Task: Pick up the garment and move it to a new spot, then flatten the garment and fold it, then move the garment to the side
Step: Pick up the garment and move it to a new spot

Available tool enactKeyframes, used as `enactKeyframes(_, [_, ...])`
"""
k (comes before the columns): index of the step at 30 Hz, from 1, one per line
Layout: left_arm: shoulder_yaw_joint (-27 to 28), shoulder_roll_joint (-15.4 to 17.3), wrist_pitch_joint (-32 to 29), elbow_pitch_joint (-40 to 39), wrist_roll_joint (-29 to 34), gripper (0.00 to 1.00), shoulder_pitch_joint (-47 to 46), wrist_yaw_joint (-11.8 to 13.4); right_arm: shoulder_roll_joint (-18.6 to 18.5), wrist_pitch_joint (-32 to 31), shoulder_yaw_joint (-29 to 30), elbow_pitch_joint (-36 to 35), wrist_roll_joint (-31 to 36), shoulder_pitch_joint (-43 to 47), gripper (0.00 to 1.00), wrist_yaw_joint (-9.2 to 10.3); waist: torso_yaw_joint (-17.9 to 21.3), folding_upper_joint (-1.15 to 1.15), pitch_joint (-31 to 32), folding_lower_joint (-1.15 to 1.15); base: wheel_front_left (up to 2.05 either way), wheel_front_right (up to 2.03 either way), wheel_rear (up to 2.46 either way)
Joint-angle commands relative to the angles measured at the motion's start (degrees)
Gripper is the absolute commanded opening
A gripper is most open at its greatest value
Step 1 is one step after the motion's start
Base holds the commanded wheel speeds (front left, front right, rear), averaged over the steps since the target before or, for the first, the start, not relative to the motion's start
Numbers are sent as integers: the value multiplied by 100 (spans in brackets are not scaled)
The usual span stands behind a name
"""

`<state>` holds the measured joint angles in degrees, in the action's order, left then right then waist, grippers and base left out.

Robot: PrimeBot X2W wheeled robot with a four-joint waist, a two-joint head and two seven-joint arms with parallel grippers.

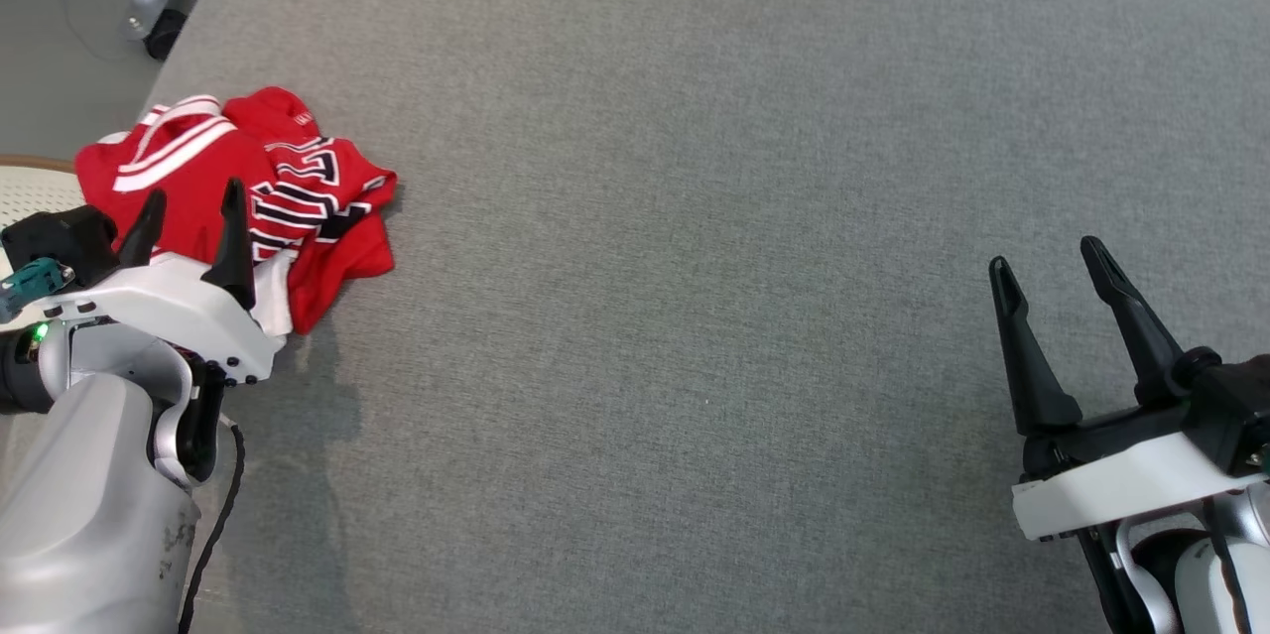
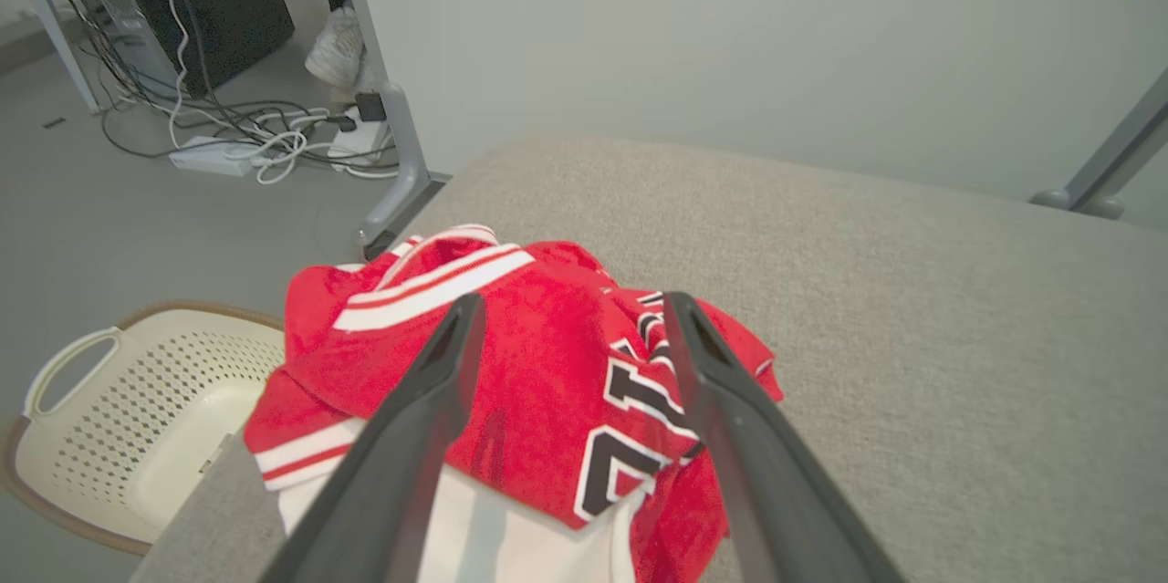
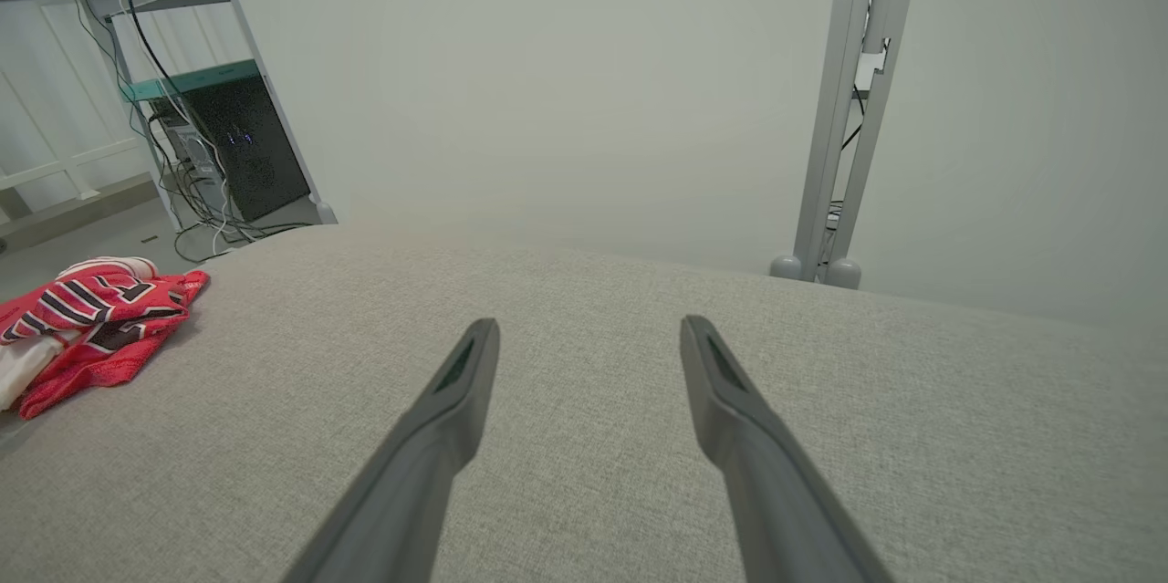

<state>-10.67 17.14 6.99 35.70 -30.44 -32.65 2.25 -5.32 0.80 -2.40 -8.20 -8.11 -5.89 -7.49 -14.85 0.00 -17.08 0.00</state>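
**Task status.** Judged from the layout, the task stood at its first step. The garment (image 1: 298,188), a red jersey with white trim and black-and-white lettering, lay crumpled in a heap at the left edge of the grey fabric-covered table (image 1: 695,217), towards the far corner. It showed no flat panel and no fold. A cream perforated basket (image 2: 137,419) stood on the floor just beside that edge.

**Left jaws.** The left jaws were spread wide and held nothing. In the left wrist view the two dark fingers (image 2: 429,400) pointed out over the near side of the garment (image 2: 547,355), with red fabric visible between them. Whether either finger touched the cloth could not be determined.

**Right jaws.** The right jaws were also spread wide and empty. Their fingers (image 1: 1027,356) were positioned over bare table at the near right, well apart from the garment. In the right wrist view the garment (image 3: 100,318) appeared far to the left.

**Steps outstanding.**
1. Close on the garment and lift it.
2. Carry it to a new spot; the wide bare centre of the table appeared suitable.
3. Flatten it, which will probably require both arms.
4. Fold it.
5. Move it to the side.

None of these steps appeared to be complete.
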Motion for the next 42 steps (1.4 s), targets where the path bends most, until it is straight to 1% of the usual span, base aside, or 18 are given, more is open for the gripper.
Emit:
enactKeyframes(1, [-13,38,-137,352,-83,100,-192,-104,-35,51,-11,10,-16,-125,100,-1,243,0,-340,0,0,0,0])
enactKeyframes(4, [4,-8,-386,1108,-226,100,-448,-251,-57,89,-55,41,-9,-228,100,-1,311,0,-506,0,0,0,0])
enactKeyframes(9, [87,-54,-541,2059,-435,100,-786,-440,-68,144,-95,94,-14,-391,100,-1,408,0,-683,0,0,0,0])
enactKeyframes(10, [98,-51,-511,2195,-456,57,-827,-481,-67,155,-97,106,-26,-412,100,-1,427,0,-711,0,0,0,0])
enactKeyframes(11, [98,-59,-465,2306,-485,2,-868,-528,-70,167,-95,132,-36,-430,100,-1,444,0,-727,0,0,0,0])
enactKeyframes(12, [106,-53,-411,2400,-497,0,-897,-570,-74,189,-106,158,-32,-441,100,-1,470,0,-734,0,0,0,0])
enactKeyframes(15, [116,25,-43,2625,-440,0,-952,-583,-54,231,-101,248,-44,-466,100,-1,535,0,-682,0,0,0,0])
enactKeyframes(19, [168,121,507,2708,-420,0,-952,-608,-12,302,-48,374,-85,-376,100,-1,584,0,-454,0,0,0,0])
enactKeyframes(22, [206,167,730,2611,-362,0,-841,-577,22,374,-16,481,-100,-296,100,-1,626,0,-181,0,0,0,0])
enactKeyframes(25, [283,235,809,2315,-291,0,-631,-503,55,432,13,583,-115,-203,100,-1,669,0,115,0,0,0,0])
enactKeyframes(28, [441,286,823,1588,-125,0,-291,-341,84,490,47,673,-150,-59,100,-1,718,0,422,0,0,0,0])
enactKeyframes(34, [714,152,822,-165,292,0,992,57,148,536,59,822,-164,239,100,-1,849,0,982,0,0,0,0])
enactKeyframes(38, [726,15,815,-1196,404,0,1947,329,173,533,86,816,-161,430,100,-1,982,0,1262,0,0,0,0])
enactKeyframes(39, [726,15,815,-1196,404,0,1947,329,173,533,86,816,-161,430,100,-1,982,0,1262,0,0,0,0])
enactKeyframes(42, [638,-53,689,-1984,495,0,2526,528,186,506,136,798,-120,535,100,-1,1090,0,1348,0,0,0,0])
